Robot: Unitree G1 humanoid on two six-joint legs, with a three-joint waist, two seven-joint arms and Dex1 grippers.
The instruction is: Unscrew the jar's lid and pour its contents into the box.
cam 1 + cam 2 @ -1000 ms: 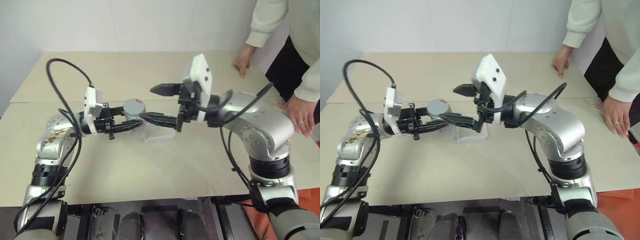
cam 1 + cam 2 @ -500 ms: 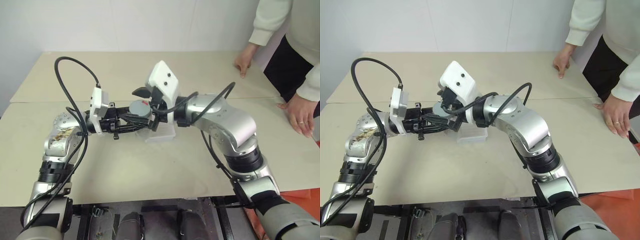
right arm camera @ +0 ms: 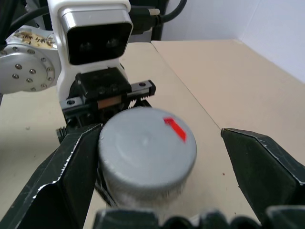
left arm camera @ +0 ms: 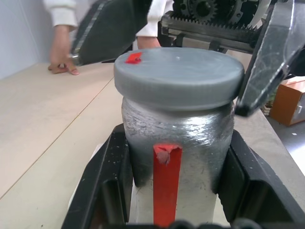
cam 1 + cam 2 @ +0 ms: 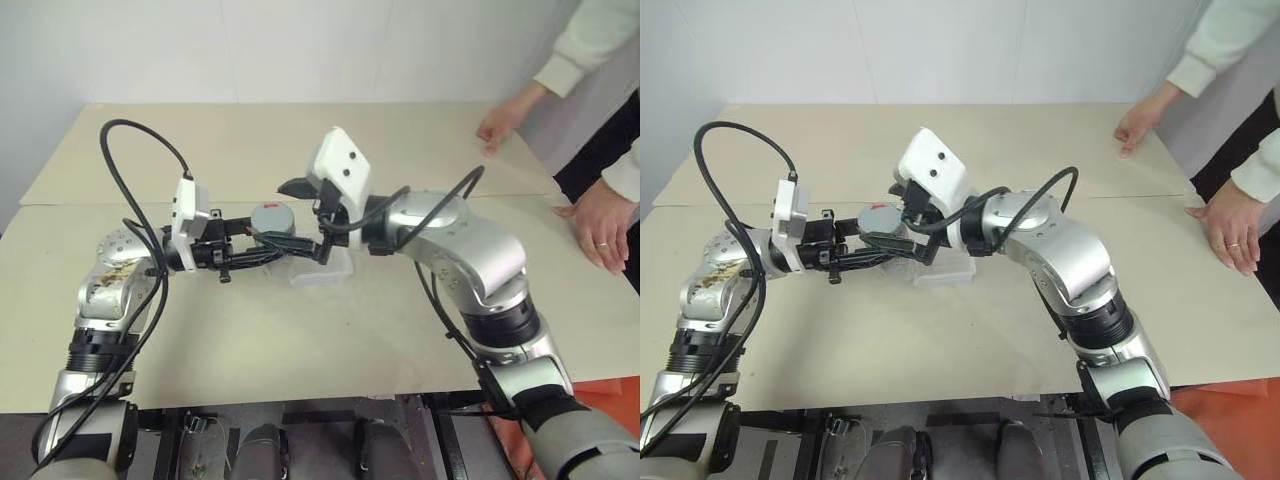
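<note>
With the jar (image 4: 176,138) pinched upright above the box (image 5: 325,268) by the left gripper (image 4: 174,181), the right gripper (image 3: 162,157), spread wide, should be centred around the lid (image 3: 147,147) before it is squeezed and twisted.

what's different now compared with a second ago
The right end effector has swung in from beside the jar and now straddles the lid, open, not yet gripping. The left end effector stays shut on the jar, above the box.
</note>
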